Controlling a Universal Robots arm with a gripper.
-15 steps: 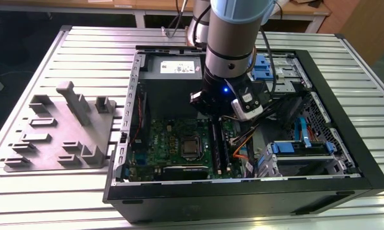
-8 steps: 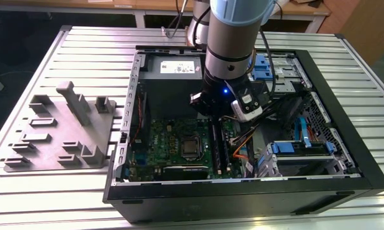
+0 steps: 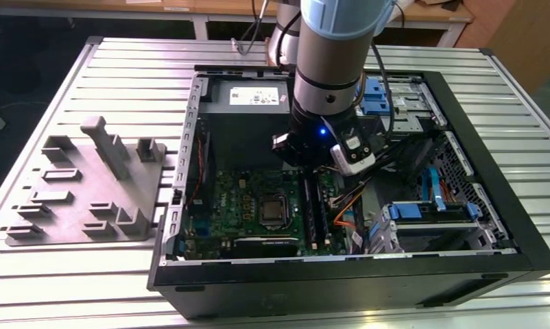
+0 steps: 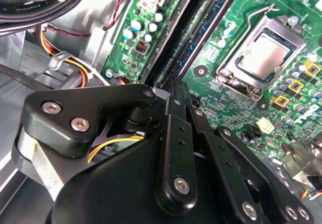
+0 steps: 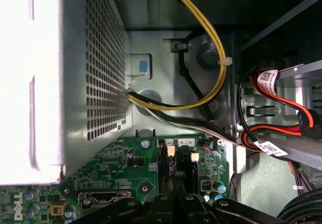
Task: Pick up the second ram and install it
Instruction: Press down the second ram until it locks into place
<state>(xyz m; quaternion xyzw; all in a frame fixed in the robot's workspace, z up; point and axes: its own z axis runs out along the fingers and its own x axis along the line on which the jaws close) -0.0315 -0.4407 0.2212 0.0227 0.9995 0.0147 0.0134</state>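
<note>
One blue-green stick, the second ram (image 4: 204, 30), is standing edge-up in a long black plastic slot (image 4: 168, 43) on the glossy green motherboard (image 4: 241, 108). The matte black gripper (image 4: 173, 83) has its fingers pressed together right at the stick's near end. Looks like the seating step to me. Whether it's actually touching, can't tell.

Black pincer (image 4: 173, 90) over motherboard (image 4: 282, 48), fingers together above black slots (image 4: 176, 43)

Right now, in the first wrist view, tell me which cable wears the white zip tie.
The yellow cable, tied at its bend against the case wall. The red cables carry white labels instead.
</note>
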